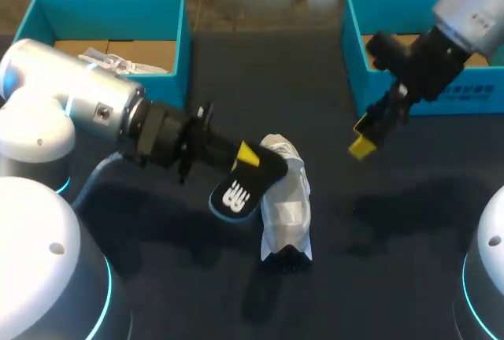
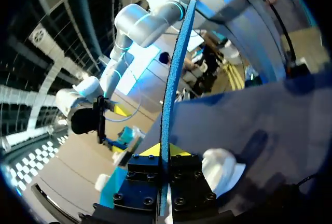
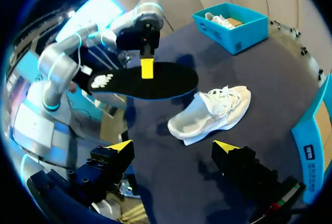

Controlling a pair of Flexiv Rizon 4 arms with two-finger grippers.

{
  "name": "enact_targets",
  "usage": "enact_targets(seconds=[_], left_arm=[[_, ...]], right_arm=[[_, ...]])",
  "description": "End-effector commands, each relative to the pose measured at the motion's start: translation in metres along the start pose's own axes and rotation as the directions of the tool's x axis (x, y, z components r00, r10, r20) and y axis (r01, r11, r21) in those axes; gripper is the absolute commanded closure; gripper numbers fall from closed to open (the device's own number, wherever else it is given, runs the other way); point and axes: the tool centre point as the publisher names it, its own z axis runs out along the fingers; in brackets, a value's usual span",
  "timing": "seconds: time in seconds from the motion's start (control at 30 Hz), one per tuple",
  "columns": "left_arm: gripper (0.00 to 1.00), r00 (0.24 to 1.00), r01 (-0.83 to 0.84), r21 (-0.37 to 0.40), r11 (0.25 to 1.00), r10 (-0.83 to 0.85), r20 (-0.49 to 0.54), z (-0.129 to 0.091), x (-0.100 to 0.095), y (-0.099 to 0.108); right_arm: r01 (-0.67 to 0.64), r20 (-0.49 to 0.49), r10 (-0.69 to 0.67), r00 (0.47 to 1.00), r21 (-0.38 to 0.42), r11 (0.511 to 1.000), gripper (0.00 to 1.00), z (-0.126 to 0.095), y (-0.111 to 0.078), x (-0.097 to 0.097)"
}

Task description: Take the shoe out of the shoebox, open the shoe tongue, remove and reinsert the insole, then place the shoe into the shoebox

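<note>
Left gripper point(image 1: 248, 155) clamped on insole point(image 1: 236, 190) near mid-length, blade crosswise to fingers. Shoe point(image 1: 287, 206) on table just under and past those jaws, long axis roughly across left arm's reach. Left arm nearer. Right gripper point(image 3: 174, 149) jaws wide, empty; shoe ahead, apart. Bare table round shoe; shoebox point(image 1: 354, 57) beside right gripper. Judgement: reinsertion needs insole turned along shoe axis.

white shoe point(image 1: 288, 202), black insole point(image 1: 246, 185), teal shoebox point(image 1: 106, 0)

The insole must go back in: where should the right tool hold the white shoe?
Probably across the white shoe's narrow width, beside the laces, coming down from above with the open right tool: it lies free, both long sides exposed.
</note>
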Motion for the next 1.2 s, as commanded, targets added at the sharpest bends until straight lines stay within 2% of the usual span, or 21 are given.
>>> enact_targets(seconds=[0.03,0.3,0.37,0.4,0.5,0.67,0.7,1.07,1.13,1.2], left_arm=[[1.0,1.0,0.022,-0.011,1.0,-0.022,-0.016,-0.008,0.009,-0.02],[1.0,1.0,0.022,-0.011,1.0,-0.022,-0.016,-0.008,0.009,-0.02],[1.0,0.998,0.063,0.039,0.997,-0.063,-0.008,0.001,0.02,-0.032],[1.0,0.997,0.072,0.06,0.996,-0.072,0.004,0.003,0.025,-0.037],[1.0,0.994,0.096,0.096,0.991,-0.1,0.037,0.008,0.037,-0.046],[1.0,0.974,0.191,0.199,0.961,-0.211,0.086,0.016,0.052,-0.05],[1.0,0.973,0.195,0.205,0.959,-0.216,0.086,0.018,0.053,-0.05],[1.0,0.973,0.195,0.205,0.959,-0.216,0.086,0.018,0.053,-0.05],[1.0,0.983,0.143,0.222,0.964,-0.165,0.084,0.032,0.059,-0.048],[1.0,0.982,0.144,0.23,0.963,-0.168,0.091,0.038,0.06,-0.044]], right_arm=[[0.086,0.074,-0.086,0.994,-0.003,0.996,0.0,0.006,-0.002,0.009],[0.086,0.074,-0.086,0.994,-0.003,0.996,0.0,0.006,-0.002,0.009],[0.139,0.094,-0.143,0.985,0.054,0.989,0.0,0.009,0.005,0.009],[0.141,0.119,-0.15,0.982,0.081,0.987,0.0,0.015,0.003,0.011],[0.168,0.141,-0.179,0.974,0.089,0.982,0.0,0.033,-0.008,0.012],[0.168,0.182,-0.187,0.965,0.119,0.979,0.0,0.062,-0.017,0.017],[0.16,0.187,-0.182,0.965,0.126,0.979,0.0,0.068,-0.02,0.017],[0.16,0.187,-0.182,0.965,0.126,0.979,0.0,0.068,-0.02,0.017],[0.203,0.188,-0.22,0.957,0.103,0.974,0.0,0.071,-0.019,0.011],[0.203,0.178,-0.218,0.96,0.096,0.974,0.0,0.078,-0.02,0.002]])
